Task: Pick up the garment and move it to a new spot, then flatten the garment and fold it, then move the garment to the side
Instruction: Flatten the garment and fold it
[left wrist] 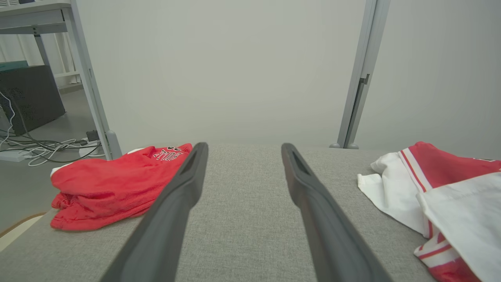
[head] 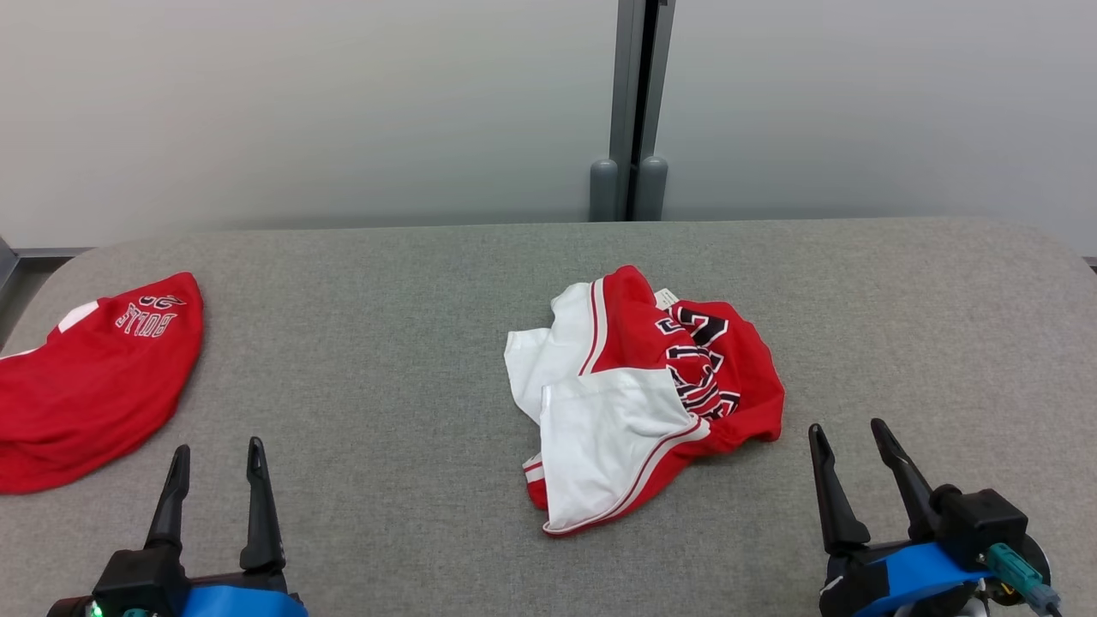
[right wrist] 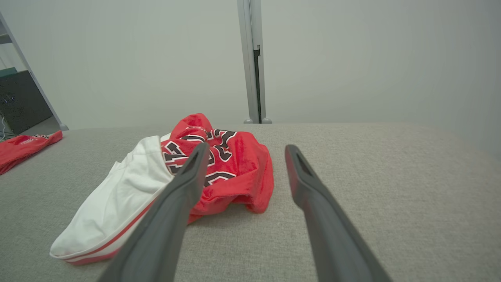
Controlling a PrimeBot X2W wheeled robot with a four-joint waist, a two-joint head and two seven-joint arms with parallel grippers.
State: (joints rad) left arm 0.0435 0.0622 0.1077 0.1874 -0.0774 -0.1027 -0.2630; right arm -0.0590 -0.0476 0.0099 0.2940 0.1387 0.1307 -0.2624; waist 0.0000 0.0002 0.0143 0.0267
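A crumpled red and white garment point(head: 638, 390) with black lettering lies in a heap at the middle of the grey table point(head: 386, 360). The left wrist view has it at the right edge point(left wrist: 442, 188); in the right wrist view it sits left of centre point(right wrist: 203, 168). My left gripper point(head: 218, 456) stands open at the lower left, well left of the heap, with bare table between its fingers point(left wrist: 176, 199). My right gripper point(head: 847, 435) is open at the lower right, just right of the heap's red edge, holding nothing.
A second red garment point(head: 90, 377) lies folded at the table's left edge, also in the left wrist view point(left wrist: 113, 184). Behind the table stands a pale wall with a grey post point(head: 634, 111). Cables and a dark box point(left wrist: 27, 98) sit on the floor at the left.
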